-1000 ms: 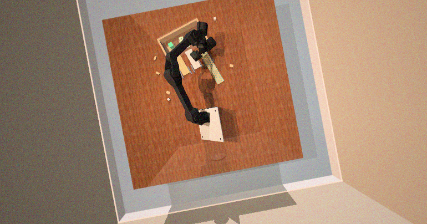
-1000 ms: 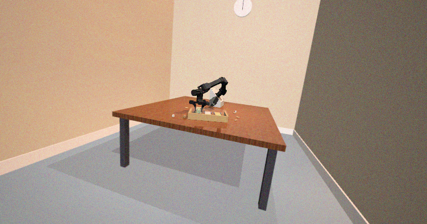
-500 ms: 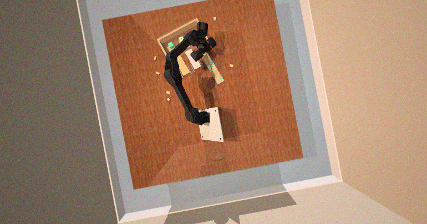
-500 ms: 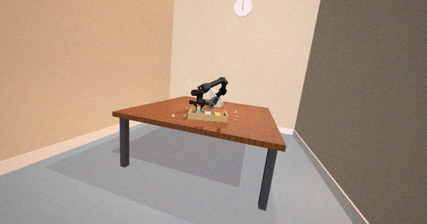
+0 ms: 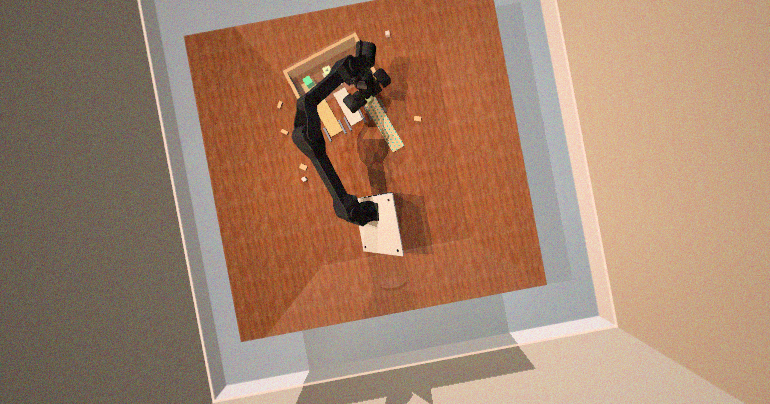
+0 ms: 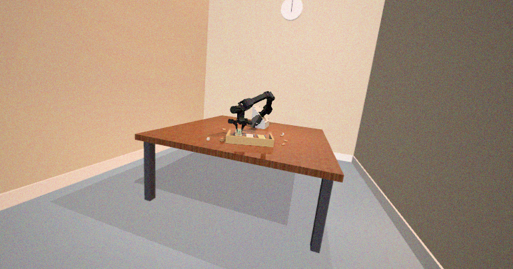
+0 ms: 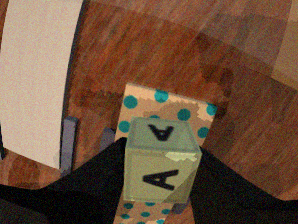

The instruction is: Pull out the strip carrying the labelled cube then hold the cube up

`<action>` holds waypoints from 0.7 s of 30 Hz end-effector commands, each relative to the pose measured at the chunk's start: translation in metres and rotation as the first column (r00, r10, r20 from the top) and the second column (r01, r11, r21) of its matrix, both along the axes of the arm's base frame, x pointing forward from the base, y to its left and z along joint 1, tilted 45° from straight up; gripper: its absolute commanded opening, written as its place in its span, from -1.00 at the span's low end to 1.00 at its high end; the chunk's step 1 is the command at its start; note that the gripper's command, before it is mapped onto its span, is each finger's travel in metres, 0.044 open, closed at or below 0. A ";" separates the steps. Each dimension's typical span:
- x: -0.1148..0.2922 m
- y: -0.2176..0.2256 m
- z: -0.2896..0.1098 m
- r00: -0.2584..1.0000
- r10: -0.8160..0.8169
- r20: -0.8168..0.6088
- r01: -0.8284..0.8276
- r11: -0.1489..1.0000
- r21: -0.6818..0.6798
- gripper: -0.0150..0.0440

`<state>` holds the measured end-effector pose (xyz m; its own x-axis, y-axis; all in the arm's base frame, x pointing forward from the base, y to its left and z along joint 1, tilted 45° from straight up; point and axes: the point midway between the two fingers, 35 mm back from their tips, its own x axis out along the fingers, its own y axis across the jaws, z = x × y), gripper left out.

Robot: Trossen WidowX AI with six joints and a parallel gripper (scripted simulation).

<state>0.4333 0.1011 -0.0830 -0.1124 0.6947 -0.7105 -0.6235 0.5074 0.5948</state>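
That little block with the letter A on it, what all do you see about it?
The labelled cube is a small pale green block with a matte finish and a black capital A on two visible faces, the top and the one toward the wrist camera. It stands at the end of the teal-dotted tan strip. The black claw is shut on it, one finger against each side. Whether it has left the strip cannot be told.

A white wall clock (image 6: 291,8) hung above the wooden table (image 6: 305,159); small tan blocks (image 5: 303,166) lay scattered on it.
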 end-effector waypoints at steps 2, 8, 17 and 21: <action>-0.014 -0.010 0.007 1.000 0.001 -0.005 -0.001 1.000 -0.003 -0.49; -0.033 -0.021 0.018 1.000 0.000 -0.011 0.000 1.000 0.000 -0.49; -0.049 -0.028 0.024 1.000 -0.001 -0.014 0.002 1.000 0.003 -0.49; -0.061 -0.030 0.025 1.000 -0.002 -0.015 0.002 1.000 0.002 -0.49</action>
<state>0.3827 0.0729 -0.0569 -0.1158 0.7005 -0.7042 -0.6151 0.5061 0.6045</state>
